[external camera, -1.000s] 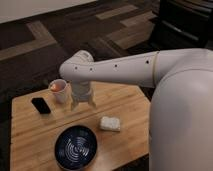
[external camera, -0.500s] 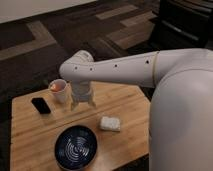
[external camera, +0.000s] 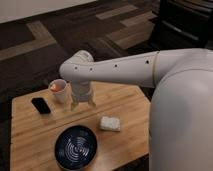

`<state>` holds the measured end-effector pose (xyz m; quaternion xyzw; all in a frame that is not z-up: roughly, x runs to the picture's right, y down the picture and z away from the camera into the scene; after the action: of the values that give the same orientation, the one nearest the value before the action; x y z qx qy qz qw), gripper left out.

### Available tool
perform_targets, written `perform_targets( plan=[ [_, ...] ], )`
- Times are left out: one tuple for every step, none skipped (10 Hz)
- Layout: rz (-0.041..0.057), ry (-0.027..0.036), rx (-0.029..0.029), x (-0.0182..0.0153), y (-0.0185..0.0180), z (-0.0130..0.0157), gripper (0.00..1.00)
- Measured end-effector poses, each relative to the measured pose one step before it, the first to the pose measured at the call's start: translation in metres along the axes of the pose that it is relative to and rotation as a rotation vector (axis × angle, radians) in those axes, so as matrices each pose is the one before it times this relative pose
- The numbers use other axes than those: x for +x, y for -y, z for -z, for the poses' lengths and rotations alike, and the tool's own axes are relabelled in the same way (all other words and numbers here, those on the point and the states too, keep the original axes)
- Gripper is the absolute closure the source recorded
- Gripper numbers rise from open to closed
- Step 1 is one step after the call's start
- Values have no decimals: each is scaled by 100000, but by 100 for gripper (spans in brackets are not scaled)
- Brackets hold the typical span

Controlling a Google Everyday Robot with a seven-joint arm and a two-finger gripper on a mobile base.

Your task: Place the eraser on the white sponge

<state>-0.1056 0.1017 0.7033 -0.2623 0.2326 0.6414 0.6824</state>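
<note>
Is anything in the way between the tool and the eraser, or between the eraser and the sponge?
The tool hangs open above the table. The cup stands between it and the eraser, slightly behind the straight line. From eraser to sponge nothing lies; the bowl sits nearer the camera.

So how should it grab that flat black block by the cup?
Probably from straight above, pinching the eraser across its short width: it lies flat on the table, leaving only thin edges. The end effector hangs open beside the cup.
</note>
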Motion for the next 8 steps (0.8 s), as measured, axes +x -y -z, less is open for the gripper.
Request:
perform_targets(
  plan=[
    [-1, 2, -7, -1, -3, 2, 35],
    [-106, 55, 41, -58, 36, 35, 35],
    [1105, 456, 588, -606, 108, 272, 35],
    [3940, 2081, 801, -942, -688, 614, 35],
    [4678, 2646, 1888, -929, -799, 883, 35],
    [4855, 2710, 2410, -789, -821, 827, 35],
    [7629, 3512, 2833, -848, -1644, 1210, 35],
    [6230, 2579, 2105, -683, -1235, 881, 35]
  ],
)
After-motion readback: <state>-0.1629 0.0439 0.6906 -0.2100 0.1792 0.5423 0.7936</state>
